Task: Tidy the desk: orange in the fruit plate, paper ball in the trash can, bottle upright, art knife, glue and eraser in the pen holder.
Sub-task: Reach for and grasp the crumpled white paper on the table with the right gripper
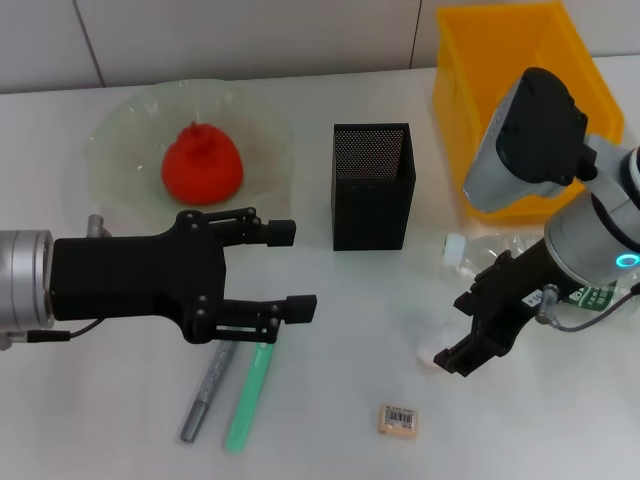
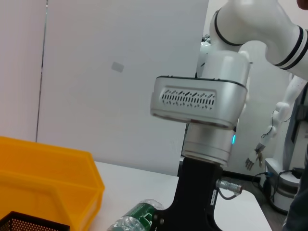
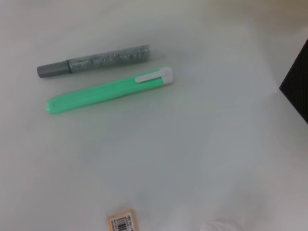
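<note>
The orange (image 1: 202, 165) lies in the fruit plate (image 1: 118, 128) at the back left. My left gripper (image 1: 288, 270) hangs open in front of the plate, over the top ends of the grey glitter glue (image 1: 205, 392) (image 3: 96, 60) and the green art knife (image 1: 250, 395) (image 3: 108, 90). The eraser (image 1: 398, 419) (image 3: 120, 223) lies near the front edge. The bottle (image 1: 480, 250) (image 2: 139, 219) lies on its side under my right arm. My right gripper (image 1: 458, 330) is open, with the paper ball (image 1: 431, 351) at its fingertips.
The pen holder (image 1: 372, 185) stands mid-table, between the plate and the trash can (image 1: 520, 60) (image 2: 48, 178) at the back right. My right arm's wrist and forearm cover most of the bottle and the can's front.
</note>
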Controlling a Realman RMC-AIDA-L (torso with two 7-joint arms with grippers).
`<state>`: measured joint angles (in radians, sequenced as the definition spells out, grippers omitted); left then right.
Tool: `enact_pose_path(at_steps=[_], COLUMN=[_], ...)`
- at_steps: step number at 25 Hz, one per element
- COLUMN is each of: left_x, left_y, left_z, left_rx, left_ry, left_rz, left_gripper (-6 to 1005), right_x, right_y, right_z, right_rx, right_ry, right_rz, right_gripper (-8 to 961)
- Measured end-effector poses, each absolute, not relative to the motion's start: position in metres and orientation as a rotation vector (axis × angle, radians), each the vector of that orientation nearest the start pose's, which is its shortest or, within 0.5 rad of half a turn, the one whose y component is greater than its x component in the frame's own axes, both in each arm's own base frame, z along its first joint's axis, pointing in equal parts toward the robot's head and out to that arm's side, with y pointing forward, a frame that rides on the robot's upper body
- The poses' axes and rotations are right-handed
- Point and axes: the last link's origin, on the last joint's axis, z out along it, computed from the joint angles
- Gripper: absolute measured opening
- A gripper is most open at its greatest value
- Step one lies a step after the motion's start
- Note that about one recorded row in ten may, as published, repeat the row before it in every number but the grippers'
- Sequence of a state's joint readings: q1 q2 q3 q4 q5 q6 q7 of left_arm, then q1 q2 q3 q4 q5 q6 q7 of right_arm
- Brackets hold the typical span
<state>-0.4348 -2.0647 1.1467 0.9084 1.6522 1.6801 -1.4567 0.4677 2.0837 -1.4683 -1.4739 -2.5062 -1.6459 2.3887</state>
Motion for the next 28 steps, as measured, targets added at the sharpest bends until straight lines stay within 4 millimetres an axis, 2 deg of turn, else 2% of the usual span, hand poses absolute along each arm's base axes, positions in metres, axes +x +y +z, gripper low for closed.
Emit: enact_pose_path(at_steps=[22,28], left_x=[-0.197,-0.198], left_y=[0.301,0.3], left_z=[-0.005,-0.005], left_rx=[-2.993,-2.991], left_ry=[-0.288,-0.278], left_rz=[-0.882,-0.883], left_gripper=[823,823], right_x=[0.194,0.196], right_y=[0.318,0.32], right_z=[-0.021,-0.027], right_rx=[-2.793,-2.797], right_ry=[0.808,0.839], right_rz=[-0.56,-0.583], right_gripper=[758,522])
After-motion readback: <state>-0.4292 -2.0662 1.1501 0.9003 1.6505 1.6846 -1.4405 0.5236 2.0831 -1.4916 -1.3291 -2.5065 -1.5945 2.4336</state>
